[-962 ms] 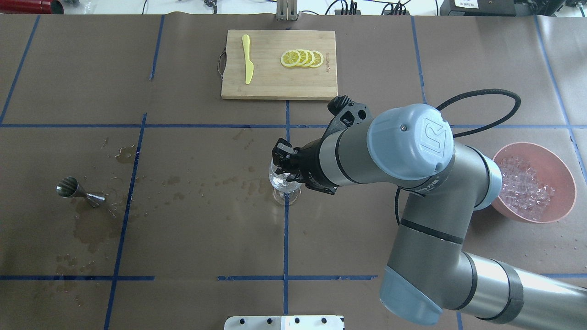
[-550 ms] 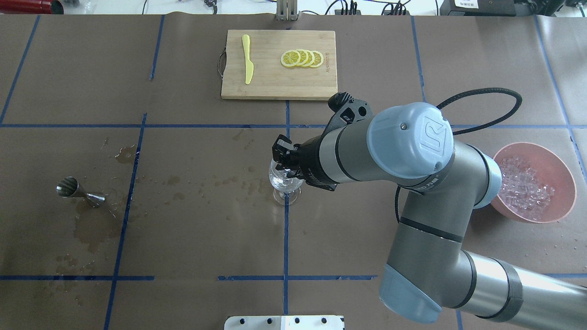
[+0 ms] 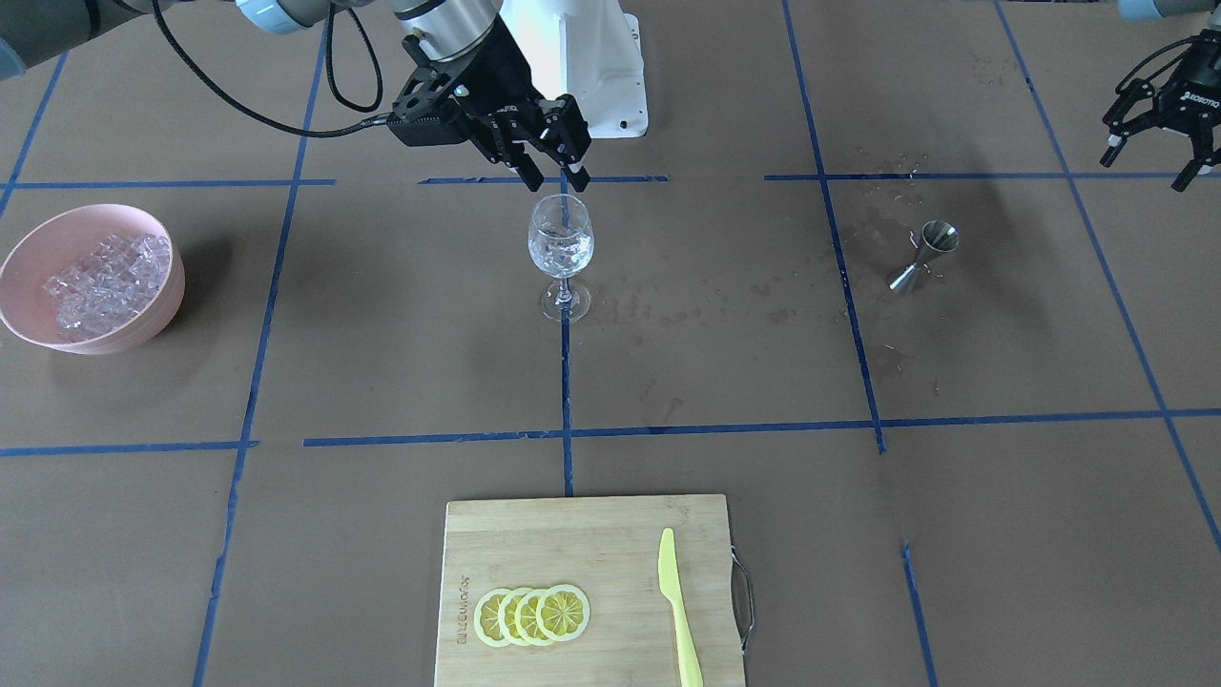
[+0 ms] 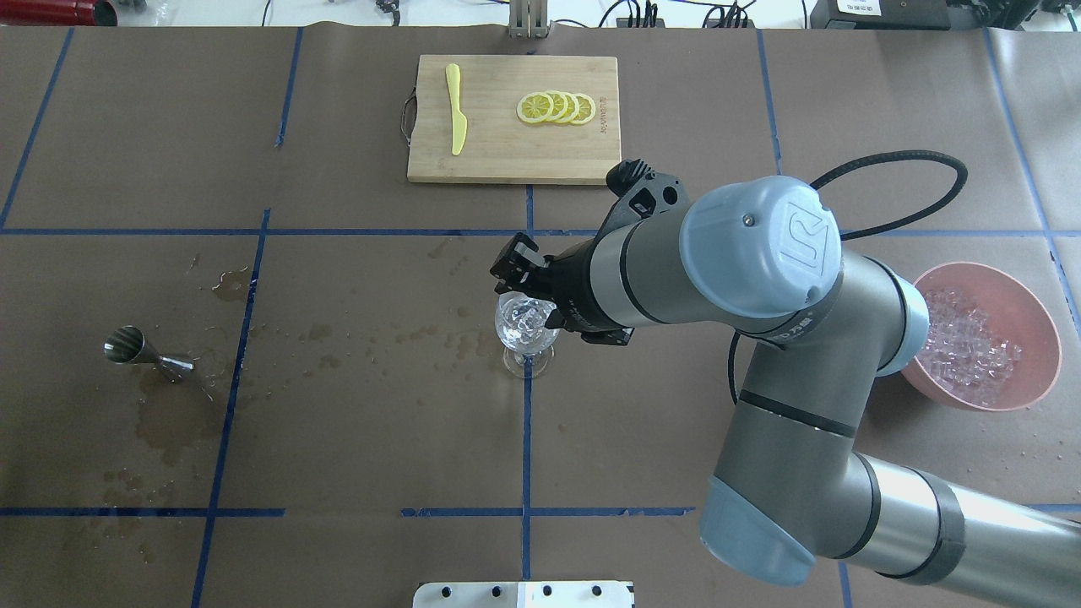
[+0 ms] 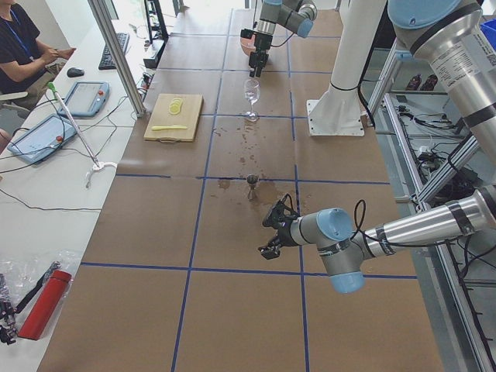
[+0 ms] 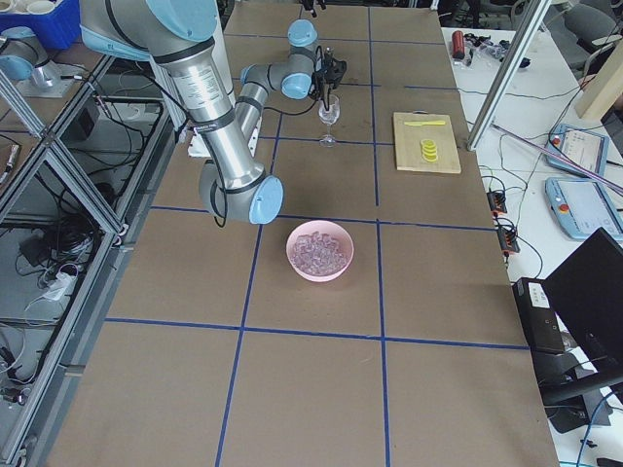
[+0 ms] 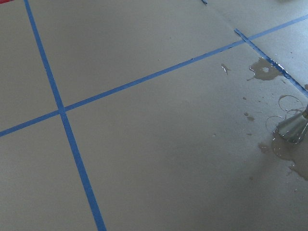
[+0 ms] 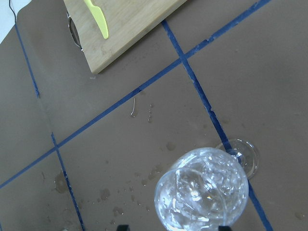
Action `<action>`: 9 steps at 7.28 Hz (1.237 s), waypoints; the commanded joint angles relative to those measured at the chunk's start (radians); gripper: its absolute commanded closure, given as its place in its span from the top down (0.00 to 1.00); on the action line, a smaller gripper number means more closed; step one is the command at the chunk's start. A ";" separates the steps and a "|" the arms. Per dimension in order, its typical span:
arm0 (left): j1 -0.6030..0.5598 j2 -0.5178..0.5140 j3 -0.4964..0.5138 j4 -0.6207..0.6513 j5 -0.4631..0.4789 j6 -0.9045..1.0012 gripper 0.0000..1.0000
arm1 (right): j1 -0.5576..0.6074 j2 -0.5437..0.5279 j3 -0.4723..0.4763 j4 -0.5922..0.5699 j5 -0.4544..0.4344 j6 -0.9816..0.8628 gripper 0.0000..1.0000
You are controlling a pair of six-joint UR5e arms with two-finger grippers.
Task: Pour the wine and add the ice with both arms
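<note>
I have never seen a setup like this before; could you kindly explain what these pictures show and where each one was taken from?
These are two robot arms at a taped brown table, each ending in a black gripper. One camera faces the robot across the table, one looks down from behind it, two look along from the table's ends, and one rides on each wrist. The right gripper hangs open just above a wine glass that has ice cubes in it; it holds nothing. The left gripper is off to the side, open and empty too. Also on the table: a pink bowl of ice, a steel jigger among wet stains, and a wooden board with lemon slices and a yellow knife.
</note>
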 commanded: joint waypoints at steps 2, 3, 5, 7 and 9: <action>-0.006 -0.005 0.003 0.010 -0.008 0.003 1.00 | 0.296 -0.191 0.054 0.005 0.311 -0.148 1.00; -0.018 -0.017 0.007 0.021 -0.008 0.004 1.00 | 0.421 -0.309 0.051 0.012 0.424 -0.333 1.00; -0.085 -0.086 0.004 0.177 -0.066 0.033 1.00 | 0.674 -0.484 0.012 -0.002 0.544 -0.772 1.00; -0.225 -0.172 -0.006 0.452 -0.199 0.209 1.00 | 0.879 -0.567 -0.106 -0.037 0.595 -1.235 1.00; -0.349 -0.296 -0.063 0.861 -0.281 0.372 1.00 | 1.051 -0.569 -0.183 -0.297 0.569 -1.768 1.00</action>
